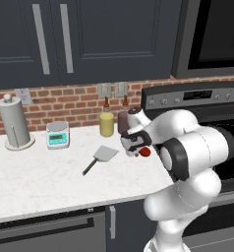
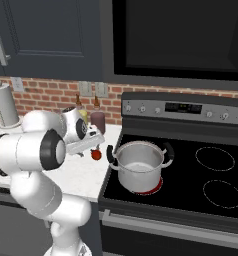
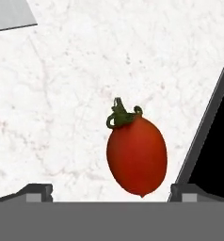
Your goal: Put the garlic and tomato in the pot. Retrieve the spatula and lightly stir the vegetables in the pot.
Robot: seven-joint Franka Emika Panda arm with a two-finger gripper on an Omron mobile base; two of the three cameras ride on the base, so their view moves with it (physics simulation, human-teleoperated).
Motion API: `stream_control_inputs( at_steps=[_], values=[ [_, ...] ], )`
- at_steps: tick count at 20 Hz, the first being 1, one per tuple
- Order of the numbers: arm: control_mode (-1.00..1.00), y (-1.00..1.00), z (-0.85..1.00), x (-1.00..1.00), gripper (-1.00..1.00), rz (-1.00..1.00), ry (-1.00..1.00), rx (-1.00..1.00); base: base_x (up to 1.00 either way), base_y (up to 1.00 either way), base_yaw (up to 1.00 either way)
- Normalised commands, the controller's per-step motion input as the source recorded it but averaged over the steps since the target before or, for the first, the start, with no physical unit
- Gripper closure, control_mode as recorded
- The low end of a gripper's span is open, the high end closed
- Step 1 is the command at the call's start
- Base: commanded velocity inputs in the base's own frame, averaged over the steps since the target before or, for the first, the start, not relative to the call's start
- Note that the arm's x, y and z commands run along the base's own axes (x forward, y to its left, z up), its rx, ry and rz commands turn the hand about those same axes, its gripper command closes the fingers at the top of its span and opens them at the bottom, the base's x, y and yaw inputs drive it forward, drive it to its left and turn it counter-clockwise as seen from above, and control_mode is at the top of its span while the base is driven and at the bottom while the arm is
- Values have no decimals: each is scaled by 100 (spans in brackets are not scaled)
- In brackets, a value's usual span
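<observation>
Currently the gripper [image 3: 109, 190] is spread wide, nothing held, with the tomato [image 3: 136, 157] lying on the counter [image 3: 62, 117] between the tips at lower centre. It should be lowered squarely, then closed gently before transfer to the pot [image 2: 138, 165].

Glossy, smooth red skin is shown on the tomato [image 3: 137, 157]. Polished steel is seen on the pot [image 2: 139, 164], dull grey metal on the spatula [image 1: 100, 158], and matt, veined white stone on the counter [image 1: 40, 172].
</observation>
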Motion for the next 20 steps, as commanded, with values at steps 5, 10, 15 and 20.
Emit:
stream_control_inputs(
  at_steps=[5,10,15,20],
  values=[
    [-100,-7,-37,28,-100,0,7,0,0,0,0],
    [-100,-7,-26,20,-100,0,3,0,0,0,0],
    [-100,-32,-5,-14,-100,0,0,0,0,0,0],
    [-100,-30,0,-27,-100,0,0,0,0,0,0]
  ],
)
